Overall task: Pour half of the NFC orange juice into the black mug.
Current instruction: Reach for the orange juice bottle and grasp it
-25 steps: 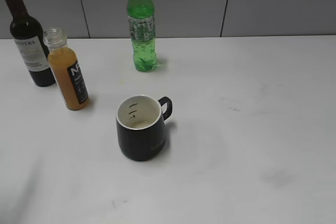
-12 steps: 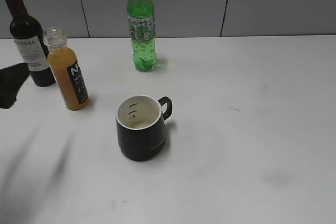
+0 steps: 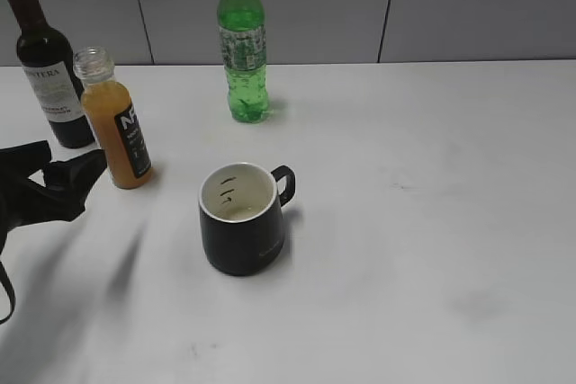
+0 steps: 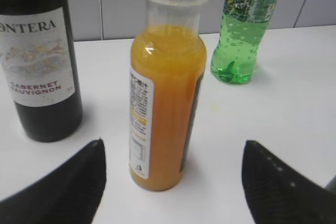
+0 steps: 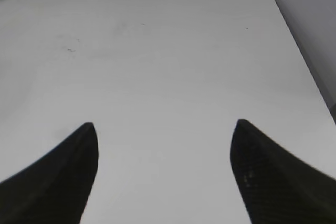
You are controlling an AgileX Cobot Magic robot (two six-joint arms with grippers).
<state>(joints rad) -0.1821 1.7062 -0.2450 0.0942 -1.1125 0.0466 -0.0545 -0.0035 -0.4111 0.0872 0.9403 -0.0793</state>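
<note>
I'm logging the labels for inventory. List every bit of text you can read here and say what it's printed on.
"ONTERA" (first letter cut off) and "CABERNET SAUVIGNON": white label of the dark wine bottle.
"N" in large white letters, rest turned away: black label of the orange juice bottle.
Fine print on the juice bottle's white side panel: too small to read.
Green soda bottle label: blurred.
Black mug script: too faint.

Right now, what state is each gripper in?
Left gripper: open, empty, facing the NFC orange juice.
Right gripper: open, empty, over the bare table.
</note>
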